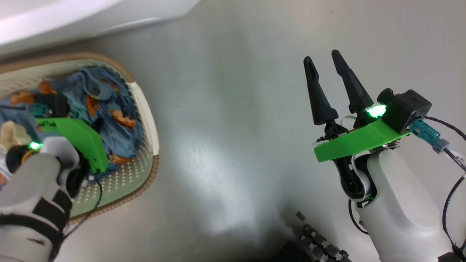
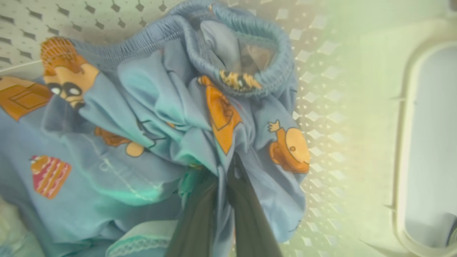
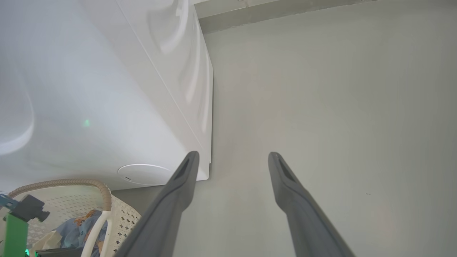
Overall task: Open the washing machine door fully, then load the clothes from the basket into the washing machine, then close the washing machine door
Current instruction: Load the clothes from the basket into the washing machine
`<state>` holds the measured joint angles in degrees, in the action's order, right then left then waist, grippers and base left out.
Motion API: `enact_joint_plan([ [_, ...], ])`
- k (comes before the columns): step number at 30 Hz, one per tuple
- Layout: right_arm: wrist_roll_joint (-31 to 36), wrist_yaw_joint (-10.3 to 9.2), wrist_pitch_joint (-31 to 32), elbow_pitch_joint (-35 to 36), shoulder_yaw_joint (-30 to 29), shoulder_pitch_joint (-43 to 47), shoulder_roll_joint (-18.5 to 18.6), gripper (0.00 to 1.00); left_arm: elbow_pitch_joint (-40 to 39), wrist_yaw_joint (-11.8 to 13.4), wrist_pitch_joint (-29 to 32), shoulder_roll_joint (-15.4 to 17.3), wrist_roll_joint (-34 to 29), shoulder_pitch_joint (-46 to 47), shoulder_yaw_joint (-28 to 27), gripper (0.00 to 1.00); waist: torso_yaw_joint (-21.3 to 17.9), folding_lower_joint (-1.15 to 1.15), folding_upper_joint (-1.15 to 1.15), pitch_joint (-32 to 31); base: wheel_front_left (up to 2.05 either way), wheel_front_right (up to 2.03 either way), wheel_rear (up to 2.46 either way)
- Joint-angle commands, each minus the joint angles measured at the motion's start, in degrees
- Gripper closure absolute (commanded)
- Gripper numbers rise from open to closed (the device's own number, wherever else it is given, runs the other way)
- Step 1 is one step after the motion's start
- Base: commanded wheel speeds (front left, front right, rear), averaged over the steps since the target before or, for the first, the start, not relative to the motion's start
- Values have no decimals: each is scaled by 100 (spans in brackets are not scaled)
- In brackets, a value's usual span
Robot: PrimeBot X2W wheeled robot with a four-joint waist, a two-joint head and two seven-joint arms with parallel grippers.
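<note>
The cream basket [image 1: 147, 109] with its brown rim sits on the floor at the left, holding light-blue clothes [image 1: 105, 105] printed with orange cartoon animals. My left arm reaches down into it. In the left wrist view my left gripper [image 2: 231, 167] is shut on a fold of the clothes [image 2: 150, 117], its fingers [image 2: 250, 214] pressed together with cloth pinched between them. My right gripper [image 1: 326, 62] hangs open over bare floor at the right, nothing between its fingers [image 3: 178, 192]. The white washing machine [image 3: 107, 100] stands beyond the basket [image 3: 101, 189]; its door is out of view.
Grey floor [image 1: 233, 109] spreads between the basket and my right arm. The washing machine's white lower edge [image 1: 72, 18] runs along the top left. A dark ribbed part of my base [image 1: 320, 243] shows at the bottom. A wall skirting [image 3: 271, 14] runs behind the machine.
</note>
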<state>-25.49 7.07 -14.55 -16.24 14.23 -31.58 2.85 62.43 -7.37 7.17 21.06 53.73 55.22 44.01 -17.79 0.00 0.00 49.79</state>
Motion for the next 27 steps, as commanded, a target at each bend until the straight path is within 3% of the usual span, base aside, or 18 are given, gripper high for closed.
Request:
enact_joint_plan([
  [1, -34, 42, -45, 83, 47, 143, 3, 0, -95, -12, -63, 177, 37, -196, -79, 100, 85, 0, 0, -198, 0, 0, 0],
  [27, 246, 42, -45, -543, -283, 750, 144, 0, -1185, -12, -1821, 136, 1110, -1783, 661, 100, 940, 0, 0, -2870, 0, 0, 0],
])
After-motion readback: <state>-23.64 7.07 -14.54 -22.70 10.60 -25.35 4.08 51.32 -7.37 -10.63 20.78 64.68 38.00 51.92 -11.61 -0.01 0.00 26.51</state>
